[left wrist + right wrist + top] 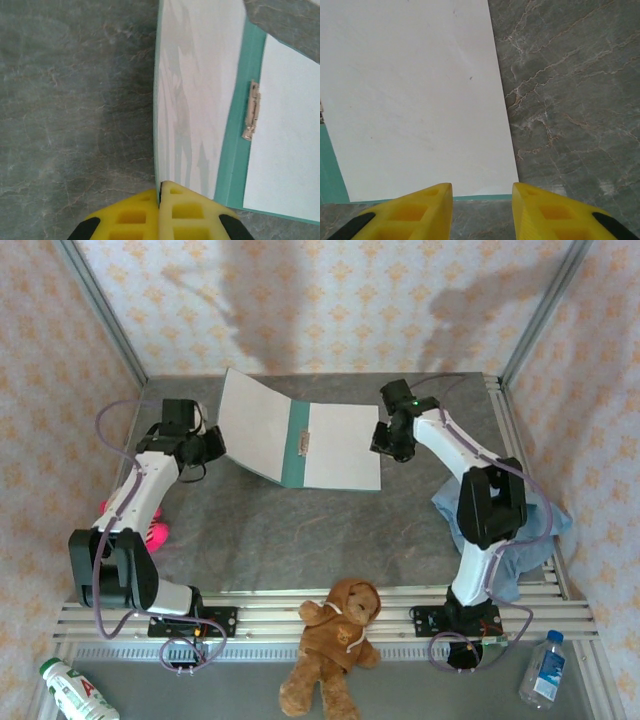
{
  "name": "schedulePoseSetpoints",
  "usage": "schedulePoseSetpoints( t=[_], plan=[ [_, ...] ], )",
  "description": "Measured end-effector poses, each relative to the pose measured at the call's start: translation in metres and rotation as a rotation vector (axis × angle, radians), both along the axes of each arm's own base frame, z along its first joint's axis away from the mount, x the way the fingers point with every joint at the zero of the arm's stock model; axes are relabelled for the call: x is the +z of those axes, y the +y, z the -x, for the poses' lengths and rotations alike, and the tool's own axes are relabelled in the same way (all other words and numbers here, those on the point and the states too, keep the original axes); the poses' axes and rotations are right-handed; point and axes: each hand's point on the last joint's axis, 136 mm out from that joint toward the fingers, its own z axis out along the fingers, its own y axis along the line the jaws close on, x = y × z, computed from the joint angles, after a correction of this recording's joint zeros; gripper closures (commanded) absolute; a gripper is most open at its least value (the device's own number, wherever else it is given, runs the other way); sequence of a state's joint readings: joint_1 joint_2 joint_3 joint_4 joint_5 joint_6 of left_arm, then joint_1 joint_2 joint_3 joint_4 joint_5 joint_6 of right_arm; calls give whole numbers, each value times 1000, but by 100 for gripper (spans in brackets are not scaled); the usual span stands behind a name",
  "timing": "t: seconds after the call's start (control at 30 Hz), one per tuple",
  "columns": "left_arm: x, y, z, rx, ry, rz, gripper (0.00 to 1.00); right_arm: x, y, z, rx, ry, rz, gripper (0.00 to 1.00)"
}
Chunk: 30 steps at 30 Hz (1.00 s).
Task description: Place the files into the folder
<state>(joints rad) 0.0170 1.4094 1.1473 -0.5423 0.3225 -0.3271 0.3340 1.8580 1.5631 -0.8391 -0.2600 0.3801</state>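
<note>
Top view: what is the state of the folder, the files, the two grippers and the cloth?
folder: open, left cover raised, right half lying flat.
files: lying flat on the folder's right half.
left gripper: shut on the edge of the raised cover.
right gripper: open, holding nothing, over the files' edge.
cloth: crumpled in a heap.

The folder (292,445), teal-green, lay open near the far edge of the surface (300,540), about midway across. Its left cover stood tilted up, pale inside; its right half lay flat. The files (342,445), plain white, lay flat on that right half, beside the spine's metal clip (251,111).
</note>
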Motion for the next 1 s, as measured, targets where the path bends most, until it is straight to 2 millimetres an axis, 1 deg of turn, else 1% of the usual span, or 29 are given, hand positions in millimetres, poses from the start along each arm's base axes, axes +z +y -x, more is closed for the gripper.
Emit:
schedulePoseSetpoints(
  t=[0.1, 0.17, 0.23, 0.33, 0.43, 0.53, 0.63, 0.83, 0.93, 1.0],
  plan=[
    [18, -11, 2, -35, -16, -77, 96, 8, -2, 5, 0, -17, -8, 63],
    [27, -17, 4, -57, -21, -130, 96, 8, -5, 11, -3, -11, -7, 63],
    [35, -25, 7, -81, -23, -188, 97, 4, -10, 18, -9, 4, -3, 63],
    [46, -41, 13, -123, -28, -271, 97, -9, -18, 30, -19, 36, 1, 63],
    [58, -62, 20, -175, -40, -362, 97, -22, -25, 42, -28, 71, 8, 63],
    [68, -89, 25, -235, -53, -453, 97, -28, -29, 47, -37, 86, 1, 63],
    [66, -115, 27, -297, -46, -544, 96, -29, -37, 47, -62, 80, -15, 63],
    [51, -169, 29, -410, -13, -711, 95, -25, -57, 46, -121, 62, -34, 63],
    [39, -198, 32, -465, 2, -748, 94, -22, -59, 45, -128, 51, -41, 63],
    [29, -217, 34, -501, 15, -757, 89, -22, -59, 46, -128, 51, -44, 63]
  ],
)
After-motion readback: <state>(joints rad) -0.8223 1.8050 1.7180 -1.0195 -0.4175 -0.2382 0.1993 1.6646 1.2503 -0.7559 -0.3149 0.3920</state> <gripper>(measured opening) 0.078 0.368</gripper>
